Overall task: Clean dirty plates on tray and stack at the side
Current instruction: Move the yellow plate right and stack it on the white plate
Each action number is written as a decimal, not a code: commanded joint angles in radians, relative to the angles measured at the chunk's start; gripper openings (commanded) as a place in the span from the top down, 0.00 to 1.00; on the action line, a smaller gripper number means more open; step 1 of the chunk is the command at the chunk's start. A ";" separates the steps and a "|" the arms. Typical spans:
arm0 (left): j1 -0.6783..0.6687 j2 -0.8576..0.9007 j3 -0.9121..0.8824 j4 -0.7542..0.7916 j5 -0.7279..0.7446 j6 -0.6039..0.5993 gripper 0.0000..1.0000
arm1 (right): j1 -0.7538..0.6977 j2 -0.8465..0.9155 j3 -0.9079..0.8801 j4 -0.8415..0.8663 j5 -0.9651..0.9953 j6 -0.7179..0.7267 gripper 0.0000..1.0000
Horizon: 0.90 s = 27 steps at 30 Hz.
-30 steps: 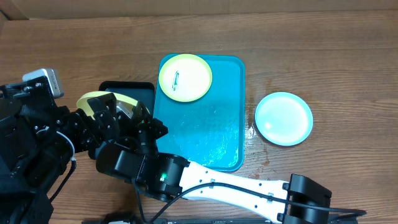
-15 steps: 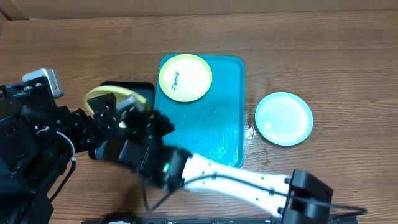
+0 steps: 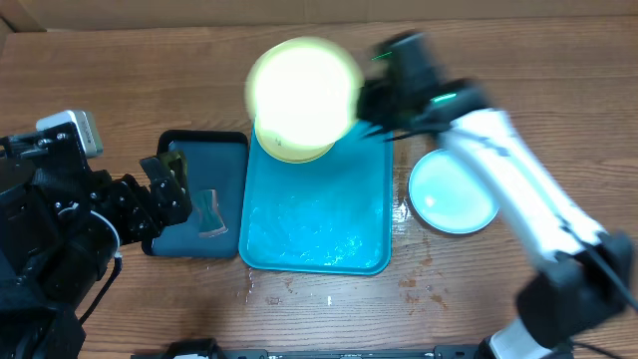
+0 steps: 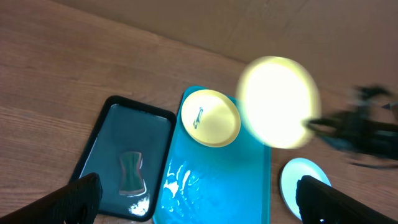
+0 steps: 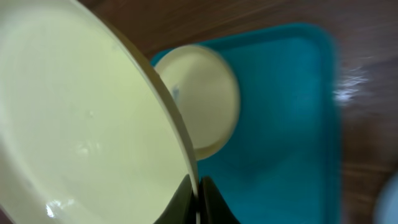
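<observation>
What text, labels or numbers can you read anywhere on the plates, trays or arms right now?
None can be read in any view.
The dark mark on the lower plate, lying on the turquoise tray, is a smear, not writing.
The raised plate is motion-blurred and shows no print.

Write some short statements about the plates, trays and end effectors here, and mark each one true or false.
1. The right end effector grips a yellow plate by its rim. True.
2. The blue plate lies on the tray. False: it lies on the table, to the right of the tray.
3. A smeared plate lies at the far end of the tray. True.
4. The left end effector holds the black tray. False: it is open and holds nothing.
5. The black tray lies on the left of the tray. True.
</observation>
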 commanded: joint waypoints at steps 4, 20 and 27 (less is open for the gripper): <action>0.004 0.002 0.010 0.003 0.014 0.011 0.00 | -0.351 -0.084 -0.008 -0.418 0.078 -0.038 0.96; 0.004 0.002 0.010 0.003 0.014 0.011 0.00 | -0.470 -0.086 -0.385 -0.350 0.214 -0.048 0.66; 0.004 0.002 0.010 0.003 0.015 0.011 0.00 | -0.373 -0.111 -0.166 -0.417 0.090 -0.295 0.61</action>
